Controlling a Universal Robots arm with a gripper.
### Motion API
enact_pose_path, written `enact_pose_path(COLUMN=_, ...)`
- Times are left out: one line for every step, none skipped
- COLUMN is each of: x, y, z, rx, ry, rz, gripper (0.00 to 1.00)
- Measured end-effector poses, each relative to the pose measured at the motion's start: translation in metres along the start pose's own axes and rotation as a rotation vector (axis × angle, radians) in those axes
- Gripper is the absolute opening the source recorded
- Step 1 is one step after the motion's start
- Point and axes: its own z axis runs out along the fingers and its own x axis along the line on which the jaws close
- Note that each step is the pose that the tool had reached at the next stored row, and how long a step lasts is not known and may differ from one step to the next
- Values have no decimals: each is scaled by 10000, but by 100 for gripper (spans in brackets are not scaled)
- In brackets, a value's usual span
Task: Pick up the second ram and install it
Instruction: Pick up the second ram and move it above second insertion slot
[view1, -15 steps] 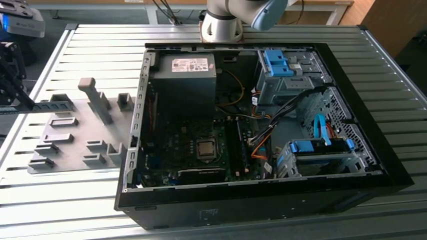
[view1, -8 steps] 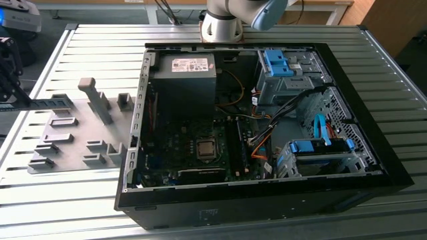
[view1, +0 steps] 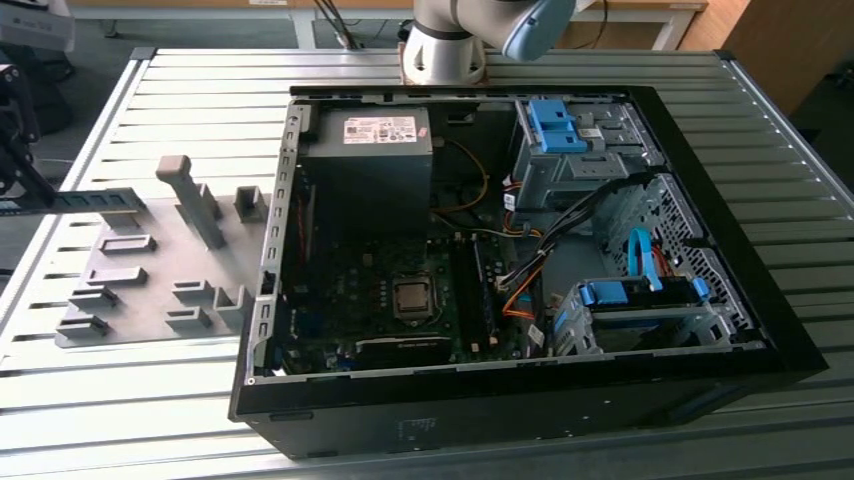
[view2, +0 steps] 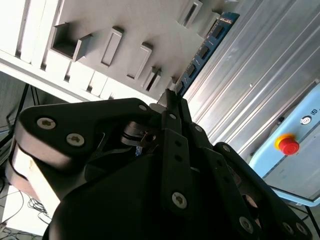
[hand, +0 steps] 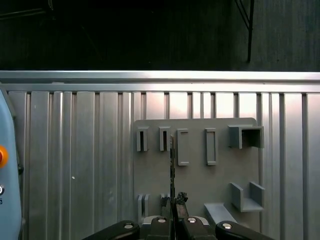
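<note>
The jaws of the gripper (view2: 172, 97) are clenched on the second ram (view2: 205, 50) near its middle. The blue-green stick juts out sideways from the fingertips, so its long axis runs at right angles to the jaws. In the exterior view the ram (view1: 94, 198) lies level at that view's left edge, above the far side of the grey holder plate (view1: 147, 300). One end points toward the exterior view's right, where the open computer case (view1: 534, 410) sits well apart on the table (view1: 134, 400).

The motherboard (view1: 360, 280) inside the case shows in the exterior view. The second wrist view shows the stick's flat face and black chips. In the first wrist view the stick (hand: 172, 160) is edge-on, a thin dark line crossing the plate. Whether it clears the plate's slots cannot be told from the wrist views; the exterior view suggests it does.
</note>
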Motion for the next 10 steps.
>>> enact_pose_path(x=0, y=0, z=-11, rx=0, ry=0, rz=0, gripper=14)
enact_pose_path(x=0, y=0, z=-22, rx=0, ry=0, rz=0, gripper=14)
enact_pose_path(x=-1, y=1, z=-33, rx=0, ry=0, rz=0, gripper=14)
enact_pose_path(x=-1, y=1, z=-44, rx=0, ry=-1, rz=0, gripper=14)
enact_pose_path(x=-1, y=1, z=-56, rx=0, ry=0, rz=0, gripper=14)
enact_pose_path(x=-1, y=1, z=-68, rx=0, ry=0, rz=0, gripper=14)
enact_pose_path(x=-1, y=1, z=-79, rx=0, ry=0, rz=0, gripper=14)
enact_pose_path(x=-1, y=1, z=-90, rx=-1, ry=0, rz=0, gripper=14)
enact_pose_path(x=-1, y=2, z=-101, rx=-1, ry=0, rz=0, gripper=14)
enact_pose_path(x=-1, y=2, z=-112, rx=0, ry=0, rz=0, gripper=14)
